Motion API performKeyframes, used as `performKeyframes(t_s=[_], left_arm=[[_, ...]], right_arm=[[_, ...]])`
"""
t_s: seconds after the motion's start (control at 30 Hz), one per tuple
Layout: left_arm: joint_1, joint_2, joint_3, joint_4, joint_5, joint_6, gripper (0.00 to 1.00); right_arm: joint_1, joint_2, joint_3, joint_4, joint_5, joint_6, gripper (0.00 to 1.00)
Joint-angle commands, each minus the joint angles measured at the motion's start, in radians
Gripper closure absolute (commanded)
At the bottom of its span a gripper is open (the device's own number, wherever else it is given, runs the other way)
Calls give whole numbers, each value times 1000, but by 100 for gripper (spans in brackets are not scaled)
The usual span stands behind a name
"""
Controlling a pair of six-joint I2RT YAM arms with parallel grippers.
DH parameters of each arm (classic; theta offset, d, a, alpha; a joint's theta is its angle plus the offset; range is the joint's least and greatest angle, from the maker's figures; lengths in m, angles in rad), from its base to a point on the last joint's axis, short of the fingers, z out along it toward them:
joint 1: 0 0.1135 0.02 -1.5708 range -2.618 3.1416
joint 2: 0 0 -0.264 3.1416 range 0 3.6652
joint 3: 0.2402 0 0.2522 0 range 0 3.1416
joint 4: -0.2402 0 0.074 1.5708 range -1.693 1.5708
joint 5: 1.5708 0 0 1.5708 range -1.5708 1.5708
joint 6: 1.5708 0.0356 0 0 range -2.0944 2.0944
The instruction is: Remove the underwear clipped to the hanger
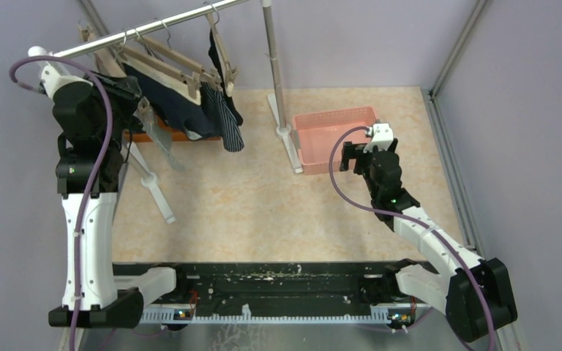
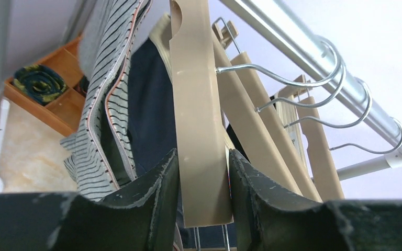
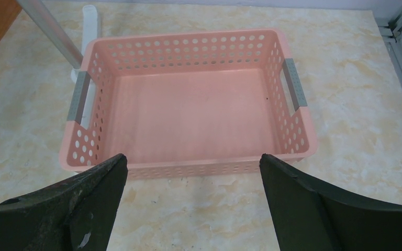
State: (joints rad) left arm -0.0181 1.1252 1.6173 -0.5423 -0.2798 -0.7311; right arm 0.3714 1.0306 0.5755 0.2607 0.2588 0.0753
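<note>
Several beige clip hangers hang from a metal rail at the back left. Dark navy underwear, a striped pair and a black pair hang clipped to them. My left gripper is raised at the hangers. In the left wrist view my left gripper is shut on a flat beige hanger clip, with grey striped underwear and navy underwear just left of it. My right gripper is open and empty, low over the floor before the basket.
A pink perforated basket sits at centre right, with nothing in it in the right wrist view. A wooden box holding rolled socks sits under the hangers. The rack's upright pole and white feet stand on the floor.
</note>
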Motion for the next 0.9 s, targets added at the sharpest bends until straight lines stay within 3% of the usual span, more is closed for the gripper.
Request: performKeyframes(t_s=[0.0,0.2,0.43,0.57,0.63,0.87], left_arm=[[-8,-47,17,-46,-64,57,56],[-7,-80,-25,-41,-72,92,66],[-7,-58,-71,11,-19,106,62],[-7,-28,-76,23,22,104,29],[-7,-26,-89,44,31,102,24],[-8,26,-9,17,13,117,38]], right_arm=[[9,3,29,25,-21,20,3],[10,-15,32,22,-23,24,3],[10,-38,16,30,-35,30,3],[11,-38,20,22,-42,20,3],[10,-37,20,24,-41,17,3],[9,-25,21,37,-29,6,3]])
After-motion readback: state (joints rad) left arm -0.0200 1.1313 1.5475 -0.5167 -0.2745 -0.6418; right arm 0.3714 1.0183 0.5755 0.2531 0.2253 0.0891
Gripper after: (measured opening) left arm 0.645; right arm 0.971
